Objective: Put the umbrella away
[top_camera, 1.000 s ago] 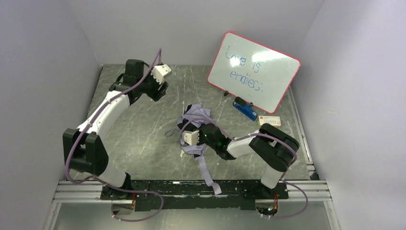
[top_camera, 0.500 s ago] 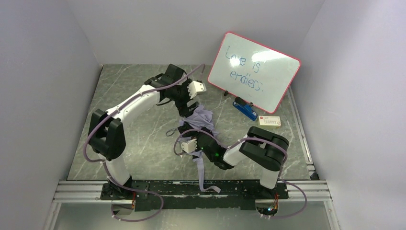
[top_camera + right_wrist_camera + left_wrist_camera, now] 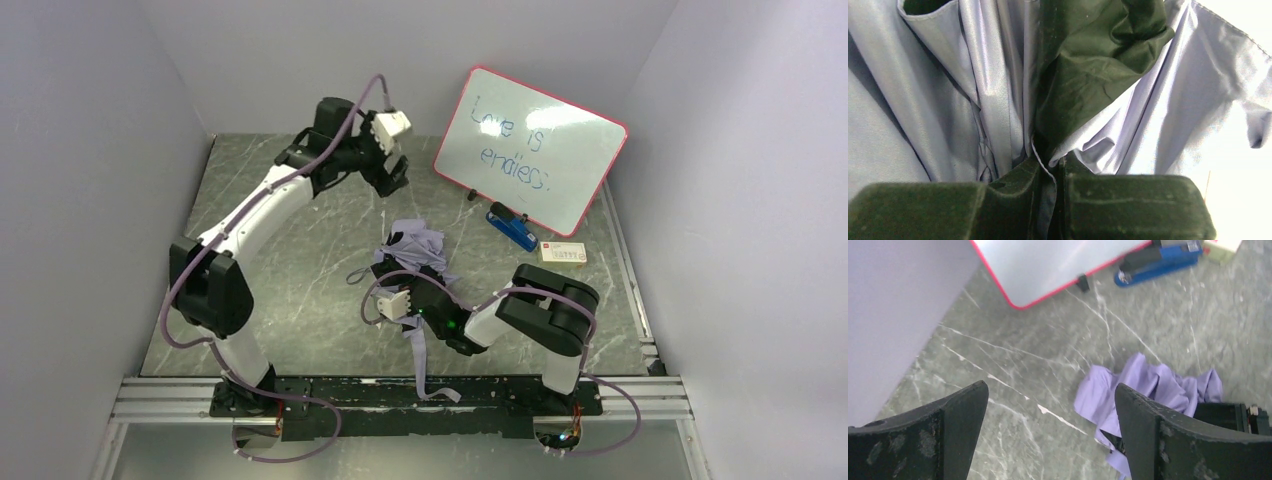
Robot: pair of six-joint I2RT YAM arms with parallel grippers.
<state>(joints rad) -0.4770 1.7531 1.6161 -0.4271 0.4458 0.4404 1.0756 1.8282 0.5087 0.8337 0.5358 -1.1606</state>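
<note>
Grey-green marbled stone is forming the table (image 3: 290, 280), and the red-framed whiteboard (image 3: 530, 150) is leaning at its far right. The umbrella (image 3: 418, 245) is lying at the table's middle, its long axis running roughly far to near. Its crumpled lavender canopy is bunching at the far end, and a thin strip of fabric is trailing toward the near rail. The right gripper (image 3: 1050, 170) is sitting against the umbrella's middle, fingers pressed together and pinching a fold of its cloth, so the right arm is by far the nearer. The left gripper (image 3: 393, 180) is hanging with jaws spread wide and nothing between them, far and slightly left of the canopy, apart from it. From that tool the umbrella (image 3: 1148, 385) is lying to the near right, which I judge is the direction any fresh reach will have to take. Compared with half a second ago, the left gripper is no longer down at the canopy's far edge but is lifting away toward the far wall, its jaws having widened over the last second, while the right arm is holding nearly the same pose.
</note>
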